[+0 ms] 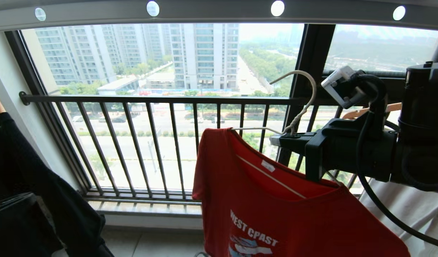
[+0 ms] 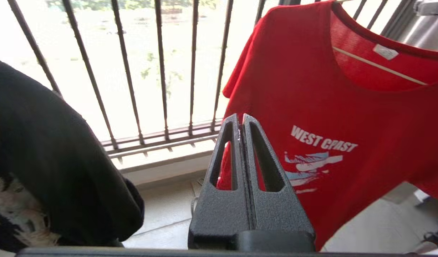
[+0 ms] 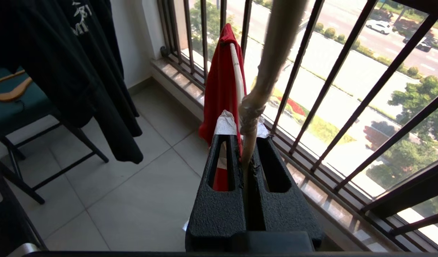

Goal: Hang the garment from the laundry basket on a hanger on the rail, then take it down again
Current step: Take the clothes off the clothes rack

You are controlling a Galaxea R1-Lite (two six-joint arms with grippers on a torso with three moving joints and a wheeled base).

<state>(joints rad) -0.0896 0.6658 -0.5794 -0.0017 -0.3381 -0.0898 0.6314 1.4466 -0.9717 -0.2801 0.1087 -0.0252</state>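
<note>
One gripper, the right gripper [image 1: 281, 139], clamps the hanger [image 1: 304, 103], hook up, garment [image 1: 276, 203] hanging; left gripper [image 2: 240, 123] closed empty.

The red short-sleeved T-shirt [image 1: 276, 210] runs off the bottom of the head view below the right gripper [image 1: 281, 138], its hem unseen. Beside that gripper, the thin white wire hanger [image 1: 304, 103] is half buried inside the shirt's collar.

Right pincer [image 1: 281, 138] clamped shut, arm raised level; left pincer [image 2: 240, 121] closed
</note>
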